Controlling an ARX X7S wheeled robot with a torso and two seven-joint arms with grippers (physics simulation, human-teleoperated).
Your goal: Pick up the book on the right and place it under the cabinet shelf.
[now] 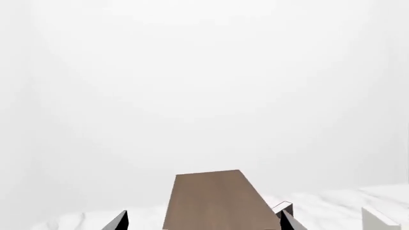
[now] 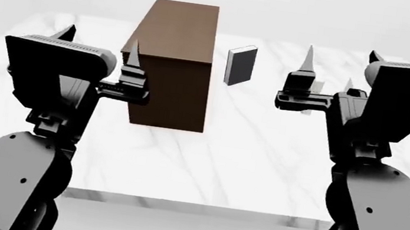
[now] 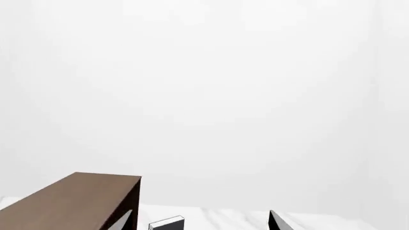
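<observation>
The dark brown cabinet shelf stands on the white marble table; it also shows in the left wrist view and the right wrist view. A pale book stands at the right, mostly hidden behind my right gripper; its pale edge shows in the left wrist view. My left gripper is open and empty, raised in front of the cabinet's left side. My right gripper is open and empty, raised in front of the pale book.
A dark-covered book stands upright just right of the cabinet's far end; it also shows in the left wrist view and the right wrist view. A plain white wall lies behind the table.
</observation>
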